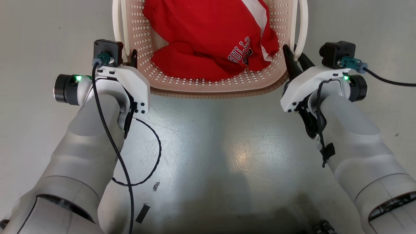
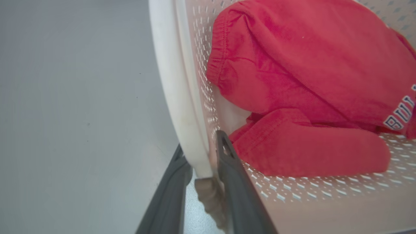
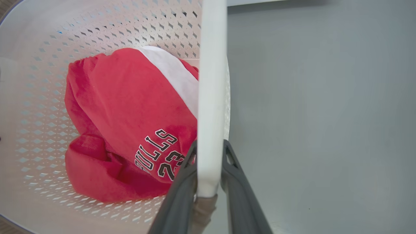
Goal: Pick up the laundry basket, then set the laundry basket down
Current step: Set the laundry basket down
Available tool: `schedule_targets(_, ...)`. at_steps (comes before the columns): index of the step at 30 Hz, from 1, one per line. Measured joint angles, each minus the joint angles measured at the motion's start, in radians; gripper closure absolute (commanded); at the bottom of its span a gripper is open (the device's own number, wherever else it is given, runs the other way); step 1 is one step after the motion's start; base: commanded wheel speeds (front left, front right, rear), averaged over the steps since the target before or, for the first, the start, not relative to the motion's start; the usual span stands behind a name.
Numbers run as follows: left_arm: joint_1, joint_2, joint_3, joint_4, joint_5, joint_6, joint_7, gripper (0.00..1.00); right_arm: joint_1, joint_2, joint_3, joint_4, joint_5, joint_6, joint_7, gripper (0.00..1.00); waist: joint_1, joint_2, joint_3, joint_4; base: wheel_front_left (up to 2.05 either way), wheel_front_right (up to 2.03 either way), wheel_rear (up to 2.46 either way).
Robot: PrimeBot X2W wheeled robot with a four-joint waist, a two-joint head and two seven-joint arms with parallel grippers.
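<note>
Laundry basket (image 1: 227, 83) between the grippers, left gripper (image 2: 201, 143) and right gripper (image 3: 210, 144) each clenched on a white loop handle (image 3: 211, 81) between its jaws: open both to let go of the handles.

The head camera looks steeply down from above and behind the left claw (image 1: 133, 56) and right claw (image 1: 294, 53), toward the laundry basket (image 1: 211, 92) ahead of them. Each wrist camera sits close behind its own claw, facing forward along it. All three views share the red garment (image 1: 201, 39) between the claws.

Bright overhead light; floor (image 1: 240, 156) glare (wrist views bend).
</note>
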Motion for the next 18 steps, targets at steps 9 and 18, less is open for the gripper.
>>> schedule_targets(9,-0.003,-0.001,-0.005,0.0,0.0,0.002,-0.005,1.0,0.008,0.001,-0.033,-0.012,-0.029,0.0,0.0,1.0,0.0,0.0,0.008,0.002,0.0,0.0,0.0)
schedule_targets(18,-0.007,-0.003,-0.008,0.001,-0.002,0.012,-0.009,0.0,0.025,0.0,-0.063,-0.024,-0.047,0.0,0.0,0.0,0.0,0.0,0.014,-0.002,0.0,0.0,0.0)
